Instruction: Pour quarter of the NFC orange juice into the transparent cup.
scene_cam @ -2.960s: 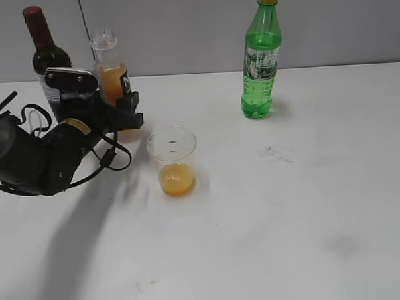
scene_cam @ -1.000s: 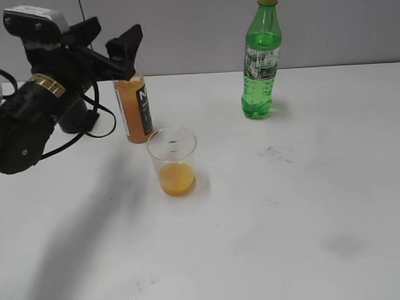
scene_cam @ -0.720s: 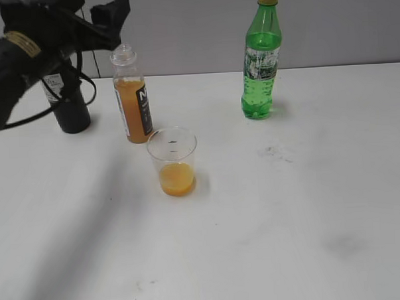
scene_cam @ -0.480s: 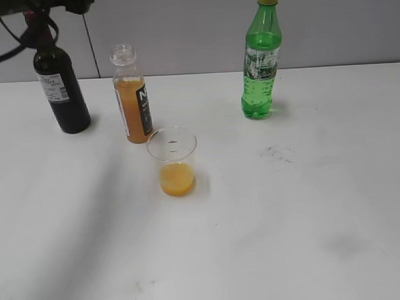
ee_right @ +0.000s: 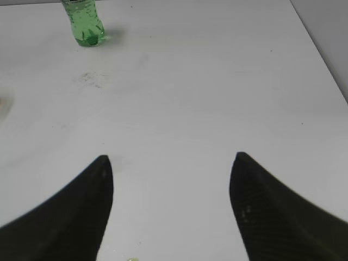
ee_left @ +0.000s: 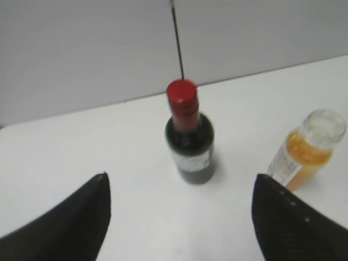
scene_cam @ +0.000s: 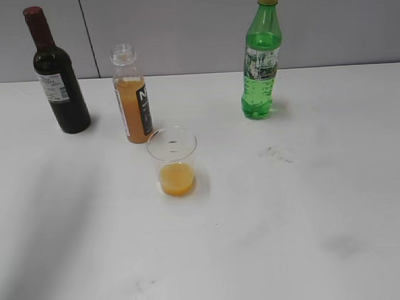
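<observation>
Standing uncapped on your desk [scene_cam: 290, 239], the NFC orange juice [scene_cam: 133, 100] sits just behind the transparent cup [scene_cam: 173, 161], which holds some juice.
Your left wrist view shows the left hand [ee_left: 182, 204] spread wide, empty, well away from the wine bottle [ee_left: 188, 138]; your right wrist view shows the right hand [ee_right: 171, 204] likewise released, the green soda bottle [ee_right: 84, 22] far off.

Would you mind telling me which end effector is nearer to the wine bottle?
Left. The left end effector is open well away from the wine bottle; the right end effector faces bare table, the bottle outside its view.
</observation>
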